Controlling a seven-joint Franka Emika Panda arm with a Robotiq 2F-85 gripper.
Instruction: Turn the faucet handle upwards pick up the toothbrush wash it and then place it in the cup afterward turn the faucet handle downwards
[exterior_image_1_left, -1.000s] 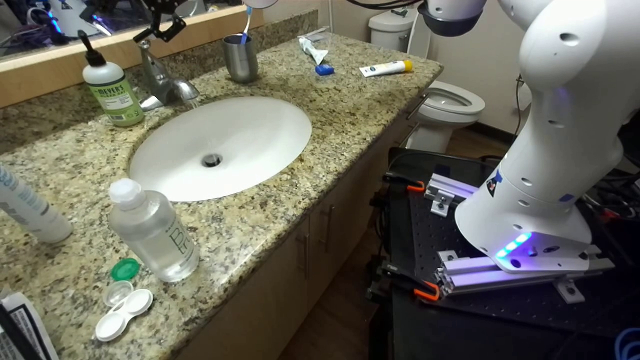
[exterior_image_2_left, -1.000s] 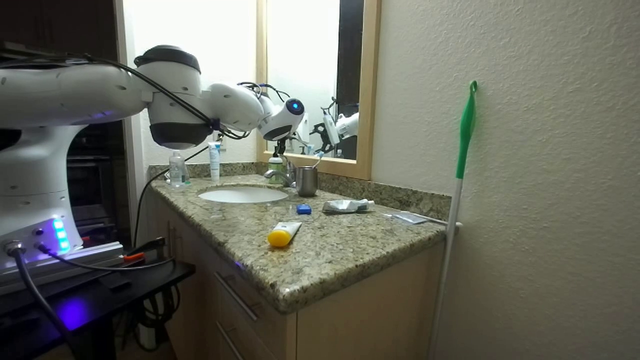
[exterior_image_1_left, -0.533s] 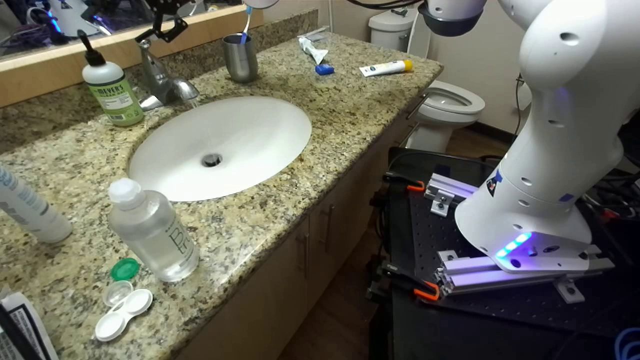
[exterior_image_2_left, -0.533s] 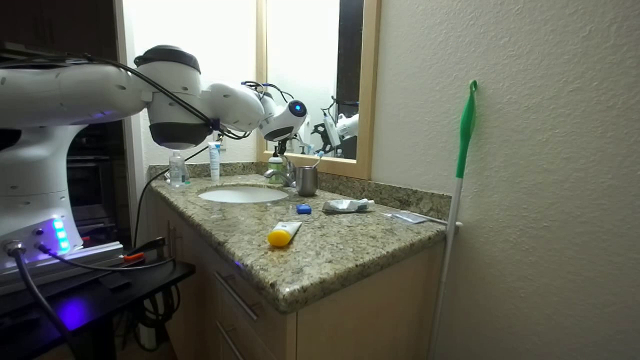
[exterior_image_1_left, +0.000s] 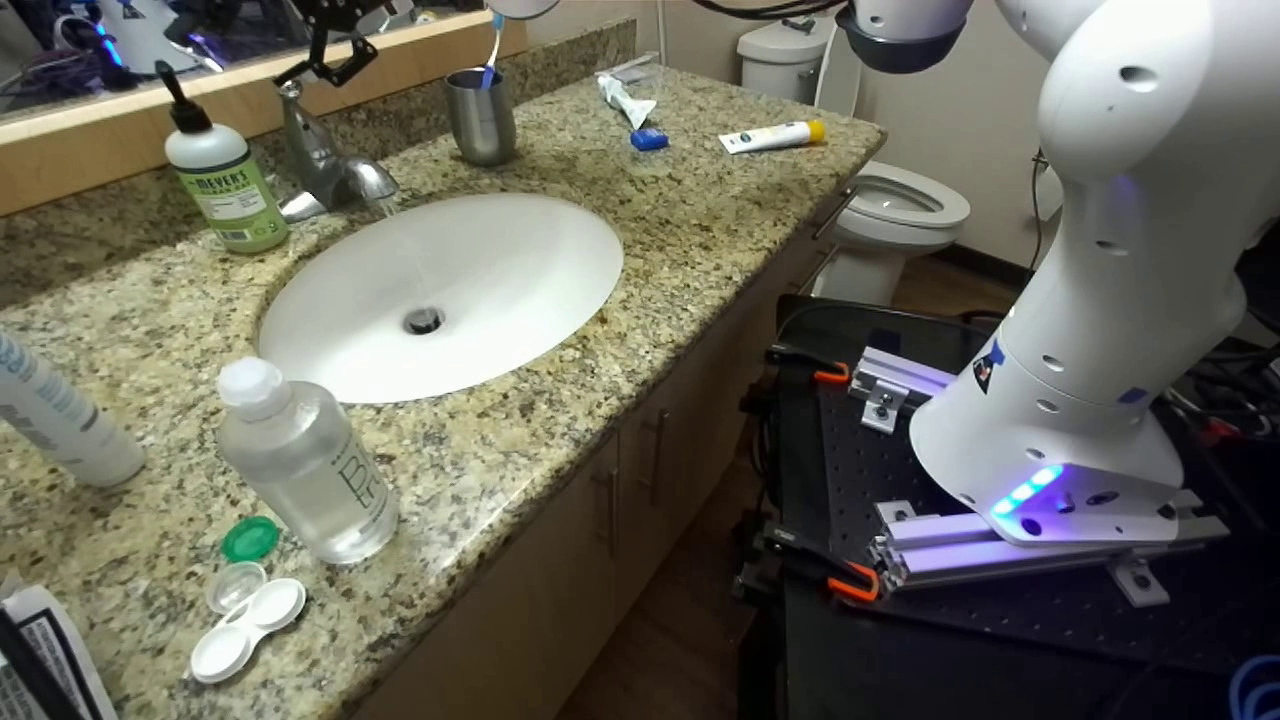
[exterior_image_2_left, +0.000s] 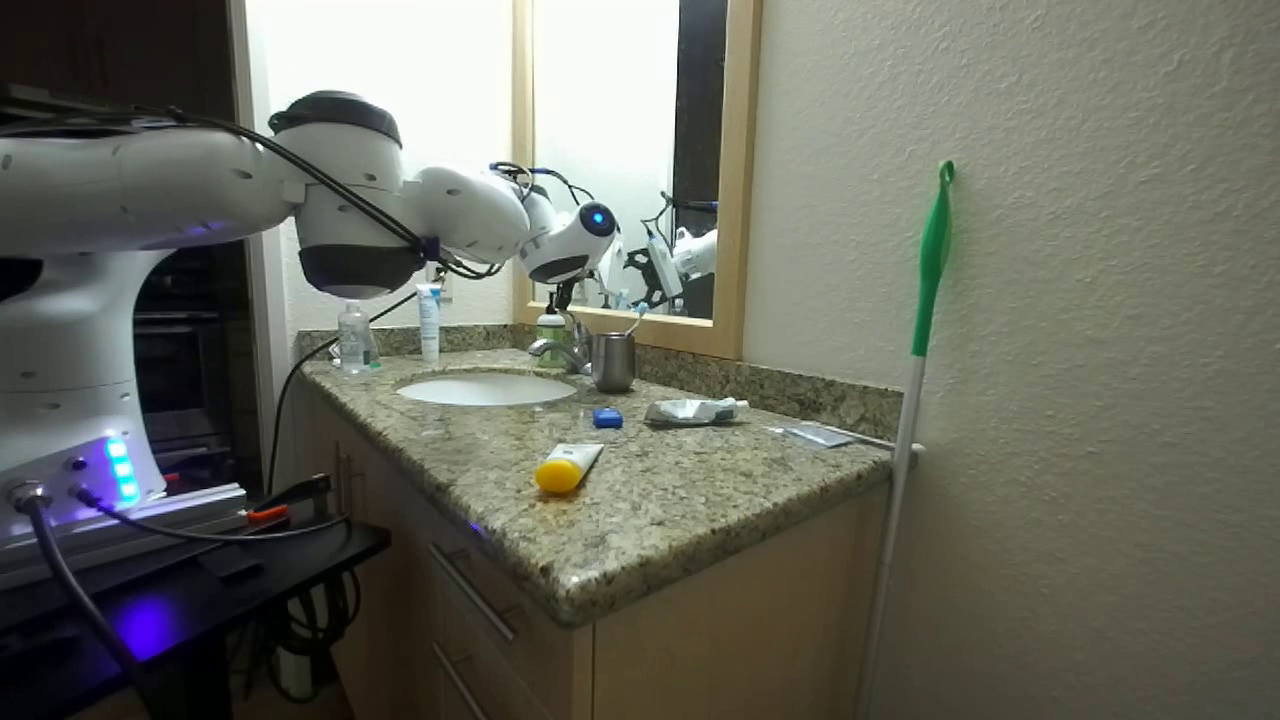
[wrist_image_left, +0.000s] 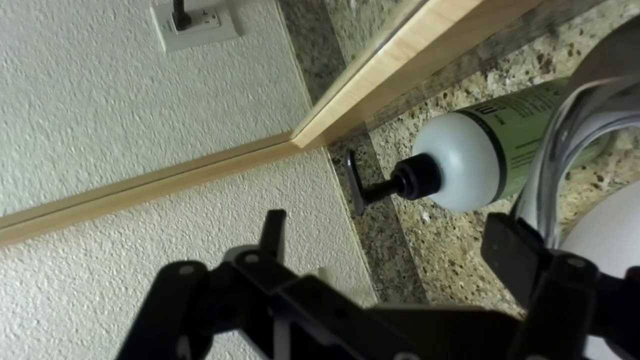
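End effector (wrist_image_left: 387, 237): spread wide, with nothing held; positioned near the top of the upward-pointing chrome faucet handle (exterior_image_1_left: 303, 128), contact not determinable. Spout (exterior_image_1_left: 370, 180): water is discharged into the basin (exterior_image_1_left: 540, 260). Toothbrush (exterior_image_1_left: 491, 62): stood tilted in the grey metal cup (exterior_image_1_left: 482, 125), upright on the countertop (exterior_image_1_left: 690, 225).

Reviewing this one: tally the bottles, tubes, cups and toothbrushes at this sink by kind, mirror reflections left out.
Bottles: 2 (green soap bottle, clear plastic bottle)
Tubes: 3 (yellow-capped tube, crumpled white tube, upright white tube)
Cups: 1 (grey metal cup)
Toothbrushes: 1 (blue-and-white toothbrush)
Total: 7
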